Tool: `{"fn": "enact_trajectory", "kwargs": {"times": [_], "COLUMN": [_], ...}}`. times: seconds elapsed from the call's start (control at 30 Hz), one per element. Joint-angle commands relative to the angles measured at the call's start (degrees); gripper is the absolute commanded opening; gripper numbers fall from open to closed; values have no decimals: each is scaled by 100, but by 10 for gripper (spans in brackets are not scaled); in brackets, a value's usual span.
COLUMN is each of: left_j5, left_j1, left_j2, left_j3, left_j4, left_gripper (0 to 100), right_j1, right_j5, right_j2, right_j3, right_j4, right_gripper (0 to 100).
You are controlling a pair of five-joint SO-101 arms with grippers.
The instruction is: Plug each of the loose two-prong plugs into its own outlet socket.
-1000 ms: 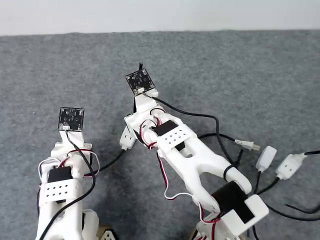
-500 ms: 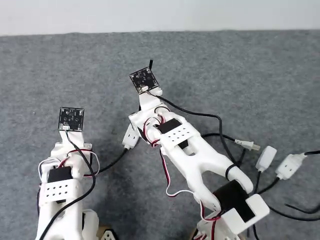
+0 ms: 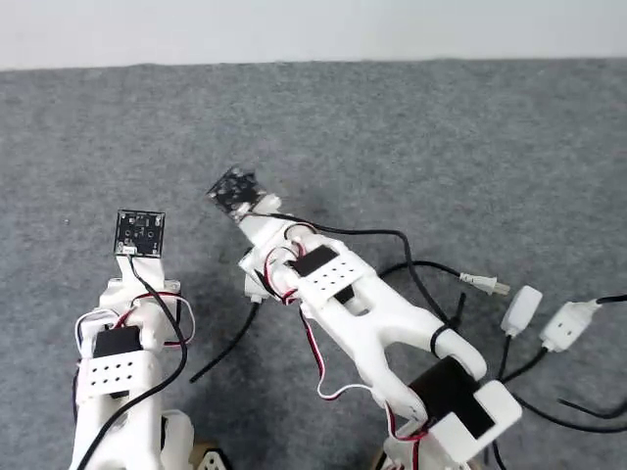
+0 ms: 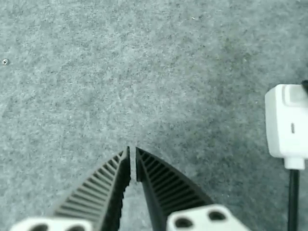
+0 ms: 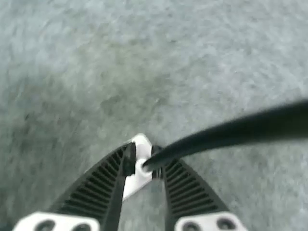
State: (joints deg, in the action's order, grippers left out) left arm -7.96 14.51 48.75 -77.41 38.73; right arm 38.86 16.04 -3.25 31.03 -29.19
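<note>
Left gripper [image 4: 133,150] is hovering over the grey felt table cover [image 3: 441,147], near the white plastic connector block [image 4: 287,122]. Its fingers are nearly touching and gripping nothing. Right gripper [image 5: 143,149] is pinching that block, with a black cord [image 5: 231,132] running off it. Well right of the block, a large white socket [image 3: 568,325] and a small white socket [image 3: 521,310] are lying side by side. A loose two-prong plug [image 3: 485,284] is lying just beyond them.

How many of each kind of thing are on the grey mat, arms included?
Robot arms: 2, left arm and right arm.
White outlet sockets: 3, the held socket in the right gripper, plus two free sockets.
Two-prong plug: 1.
Total: 6.
</note>
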Motion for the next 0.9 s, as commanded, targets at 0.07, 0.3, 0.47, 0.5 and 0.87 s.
{"fn": "enact_trajectory", "kwargs": {"times": [0.07, 0.3, 0.47, 0.5, 0.87], "left_j5": [-62, -62, -62, -62, -70], "left_j1": [-44, -35, -35, -35, -18], "left_j2": [105, 123, 123, 123, 123], "left_j3": [189, 189, 189, 189, 189], "left_j4": [-141, -141, -149, -158, -158], "left_gripper": [13, 14, 14, 14, 15], "right_j1": [110, 110, 224, 312, 391], "right_j5": [343, 26, -1125, -1459, -2585], "right_j2": [-971, -1965, -1956, -1956, -1974], "right_j3": [-1213, -2831, -3068, -3103, -3297], "right_j4": [-1481, -2774, -2747, -2747, -3468], "right_gripper": [8, 10, 160, 207, 206]}}
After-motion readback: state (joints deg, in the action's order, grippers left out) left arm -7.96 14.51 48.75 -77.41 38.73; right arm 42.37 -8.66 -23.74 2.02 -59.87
